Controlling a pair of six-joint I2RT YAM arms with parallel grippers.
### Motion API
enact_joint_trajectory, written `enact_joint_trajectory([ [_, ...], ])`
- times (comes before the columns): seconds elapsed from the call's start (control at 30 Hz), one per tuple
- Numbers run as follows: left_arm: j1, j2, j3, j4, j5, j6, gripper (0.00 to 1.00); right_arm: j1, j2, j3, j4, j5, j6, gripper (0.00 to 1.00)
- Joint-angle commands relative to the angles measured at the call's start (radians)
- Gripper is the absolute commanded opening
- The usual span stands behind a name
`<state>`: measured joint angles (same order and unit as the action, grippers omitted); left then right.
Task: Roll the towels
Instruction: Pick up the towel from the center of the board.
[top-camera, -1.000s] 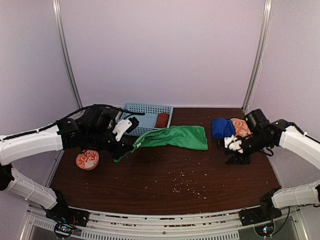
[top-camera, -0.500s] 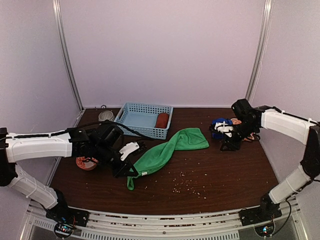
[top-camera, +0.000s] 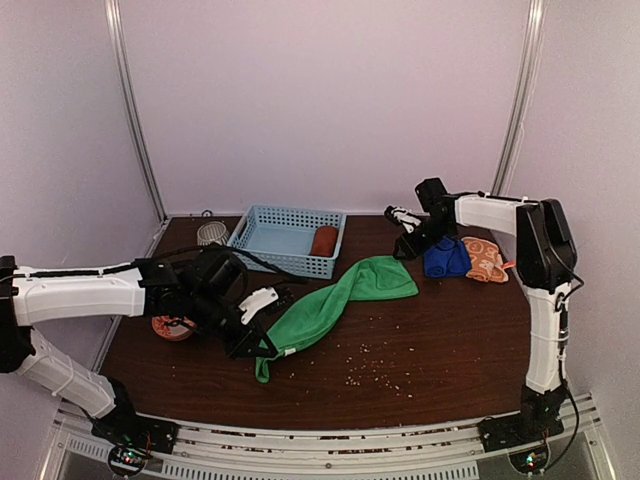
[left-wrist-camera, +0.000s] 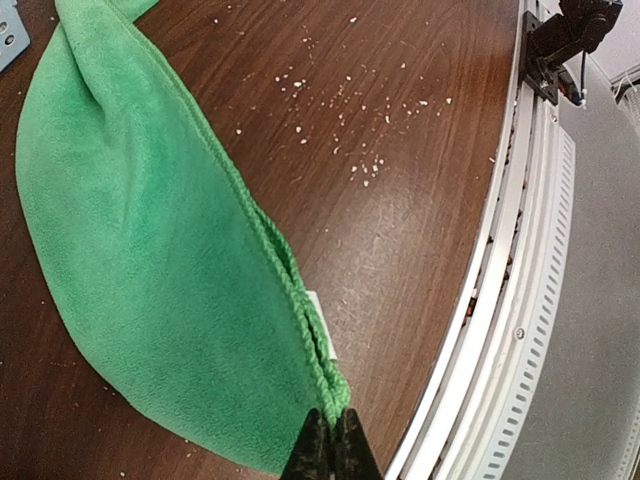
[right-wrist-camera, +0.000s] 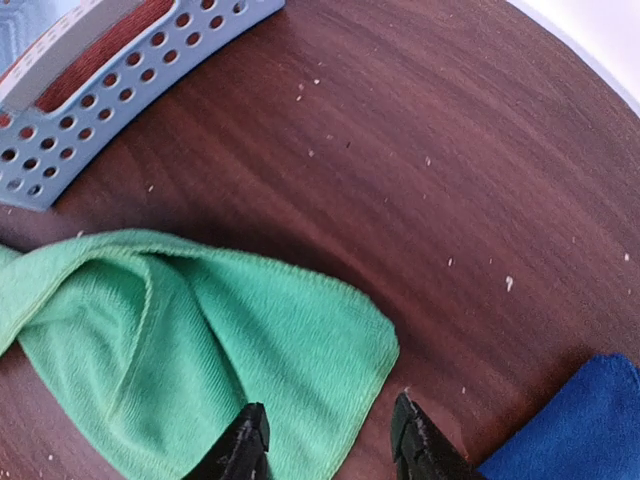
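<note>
**A:** Green towel (top-camera: 330, 305): position, lie?

**B:** Mid-table (top-camera: 450, 340), drawn into a long band. The long axis runs diagonally, from near-left to far-right. The far end stops near the blue towel (top-camera: 445, 258).

**A:** Left gripper (left-wrist-camera: 330, 445)?

**B:** Fully closed, pinching the hem at the near-left corner, low over the wood.

**A:** Right gripper (right-wrist-camera: 330, 450)?

**B:** Jaws partly apart, holding nothing. It hovers over the far-right end. In the wrist view the free corner lies just ahead of the fingers (right-wrist-camera: 245, 445), roughly in line with the gap.

**A:** Which arm takes that end?

**B:** The right, as it is far nearer. My judgement is that it drops straight onto that corner, then both arms pull along the diagonal to flatten the towel before rolling.

**A:** Anything else?

**B:** A red roll (top-camera: 323, 240) sits in the basket (top-camera: 270, 238).
</note>
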<state>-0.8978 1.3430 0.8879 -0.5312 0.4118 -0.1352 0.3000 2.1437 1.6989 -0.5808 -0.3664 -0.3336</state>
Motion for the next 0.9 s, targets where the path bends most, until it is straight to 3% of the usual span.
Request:
enact_joint_trajectory([
  [0.0, 0.002, -0.002, -0.009, 0.048, 0.027, -0.014, 0.0, -0.007, 0.115, 0.121, 0.003, 0.006, 0.095, 0.44],
  [0.27, 0.002, 0.004, -0.009, 0.062, 0.021, -0.023, 0.0, -0.007, 0.221, 0.203, -0.031, 0.052, 0.129, 0.46],
  [0.37, 0.002, 0.009, -0.008, 0.066, 0.008, -0.023, 0.0, -0.007, 0.237, 0.203, -0.035, 0.059, 0.13, 0.4],
  [0.47, 0.001, 0.02, -0.007, 0.069, 0.004, -0.022, 0.0, -0.008, 0.248, 0.202, -0.036, 0.055, 0.128, 0.27],
  [0.6, 0.001, 0.026, 0.005, 0.067, -0.032, -0.029, 0.0, -0.01, 0.251, 0.222, -0.059, 0.017, 0.111, 0.01],
  [0.73, 0.003, 0.003, 0.042, 0.028, -0.179, -0.057, 0.0, -0.031, 0.124, 0.176, -0.036, -0.044, 0.125, 0.0],
  [0.87, 0.006, -0.072, 0.068, -0.007, -0.258, -0.072, 0.0, -0.074, -0.158, 0.033, 0.023, -0.189, 0.143, 0.0],
])
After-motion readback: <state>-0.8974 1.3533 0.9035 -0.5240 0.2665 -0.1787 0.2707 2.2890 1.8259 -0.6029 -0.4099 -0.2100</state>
